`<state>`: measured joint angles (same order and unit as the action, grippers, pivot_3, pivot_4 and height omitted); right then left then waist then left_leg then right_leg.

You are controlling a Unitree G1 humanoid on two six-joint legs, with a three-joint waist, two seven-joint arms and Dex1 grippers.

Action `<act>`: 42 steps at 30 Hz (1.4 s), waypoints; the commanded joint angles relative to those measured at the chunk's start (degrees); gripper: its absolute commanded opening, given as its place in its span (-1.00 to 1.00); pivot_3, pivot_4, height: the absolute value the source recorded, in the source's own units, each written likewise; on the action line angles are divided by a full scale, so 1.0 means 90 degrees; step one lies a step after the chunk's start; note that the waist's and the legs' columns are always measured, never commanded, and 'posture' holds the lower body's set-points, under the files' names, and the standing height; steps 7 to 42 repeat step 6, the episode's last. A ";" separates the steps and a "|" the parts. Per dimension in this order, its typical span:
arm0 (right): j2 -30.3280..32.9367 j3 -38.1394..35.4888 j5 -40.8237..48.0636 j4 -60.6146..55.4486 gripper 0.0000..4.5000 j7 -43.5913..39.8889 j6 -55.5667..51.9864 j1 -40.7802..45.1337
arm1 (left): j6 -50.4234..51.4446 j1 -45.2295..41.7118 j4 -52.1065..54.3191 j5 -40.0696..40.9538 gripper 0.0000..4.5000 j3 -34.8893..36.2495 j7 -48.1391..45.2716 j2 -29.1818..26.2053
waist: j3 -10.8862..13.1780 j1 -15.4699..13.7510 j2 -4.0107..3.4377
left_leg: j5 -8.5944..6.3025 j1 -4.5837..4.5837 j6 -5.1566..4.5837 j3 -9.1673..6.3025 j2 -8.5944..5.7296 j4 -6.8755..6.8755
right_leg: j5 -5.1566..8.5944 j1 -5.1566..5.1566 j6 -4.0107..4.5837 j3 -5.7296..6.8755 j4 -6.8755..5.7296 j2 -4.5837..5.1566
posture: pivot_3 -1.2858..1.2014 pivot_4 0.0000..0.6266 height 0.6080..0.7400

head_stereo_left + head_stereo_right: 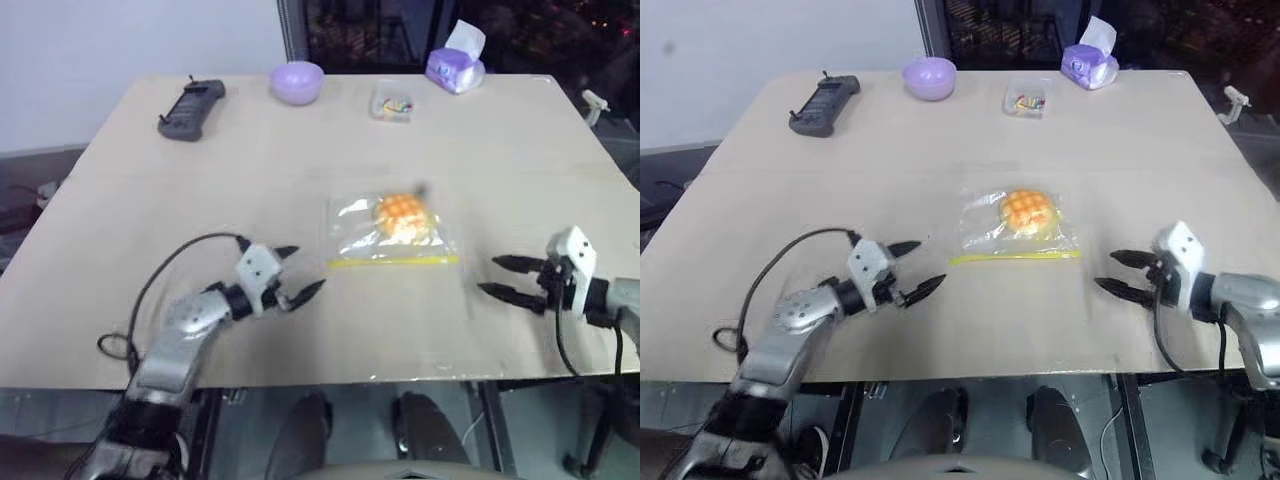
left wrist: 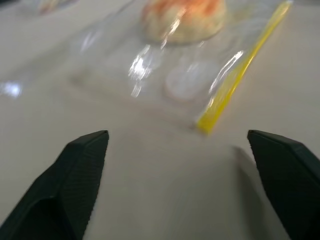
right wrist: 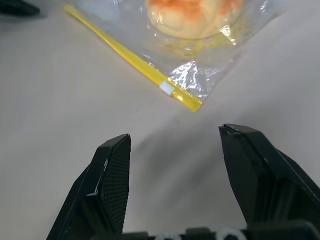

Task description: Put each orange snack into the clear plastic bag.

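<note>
orange snack inside clear plastic bag mid-table, left gripper and right gripper both spread open, empty, flanking it

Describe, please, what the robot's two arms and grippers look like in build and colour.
Both arms are silver-grey metal with dark joints. Each ends in a white block-shaped wrist housing that carries two black, pointed fingers; the left gripper and the right gripper are built alike. The finger pads are finely ribbed. A black cable loops along each forearm, the left one in a wide arc over the table.
</note>
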<state>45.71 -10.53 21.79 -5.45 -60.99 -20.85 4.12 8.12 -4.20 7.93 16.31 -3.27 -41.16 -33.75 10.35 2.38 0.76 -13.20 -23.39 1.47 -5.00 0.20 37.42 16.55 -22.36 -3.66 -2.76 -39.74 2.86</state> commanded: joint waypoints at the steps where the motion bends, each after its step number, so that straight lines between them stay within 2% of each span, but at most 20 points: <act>1: -0.0181 -0.0266 -0.0025 0.0266 0.36 0.0083 0.0657 -0.0177 | 0.0733 0.0654 0.0960 0.0691 0.99 0.0560 0.0056 -0.0062 | 0.0003 -0.0007 0.0003 | 0.0000 0.0026 0.0000 0.0001 -0.0001 -0.0004 | 0.0001 0.0024 0.0000 0.0000 0.0000 0.0000 | 0.03 -0.52 1.00; 3: -0.0340 -0.0333 0.0028 0.0436 0.36 0.0168 0.0894 -0.0207 | 0.0925 0.0953 0.1176 0.0896 0.99 0.0785 0.0110 -0.0015 | 0.0002 -0.0005 0.0001 | -0.0002 0.0097 0.0000 0.0005 0.0005 -0.0022 | 0.0004 0.0088 0.0001 -0.0002 0.0012 -0.0002 | 0.03 -0.52 1.00; 4: -0.0391 -0.0351 0.0081 0.0499 0.36 0.0160 0.0939 -0.0215 | 0.0939 0.1042 0.1226 0.0914 0.99 0.0848 0.0113 -0.0008 | 0.0002 -0.0007 0.0001 | -0.0002 0.0100 0.0000 0.0006 0.0005 -0.0023 | 0.0005 0.0088 0.0001 -0.0004 0.0011 -0.0003 | 0.03 -0.52 1.00; 42: -0.0448 -0.0360 0.0169 0.0559 0.36 0.0116 0.0960 -0.0215 | 0.0934 0.1123 0.1286 0.0878 0.99 0.0912 0.0147 0.0021 | 0.0001 -0.0011 -0.0001 | -0.0002 0.0102 0.0000 0.0006 0.0008 -0.0022 | 0.0004 0.0089 0.0002 -0.0005 0.0009 -0.0007 | 0.03 -0.52 1.00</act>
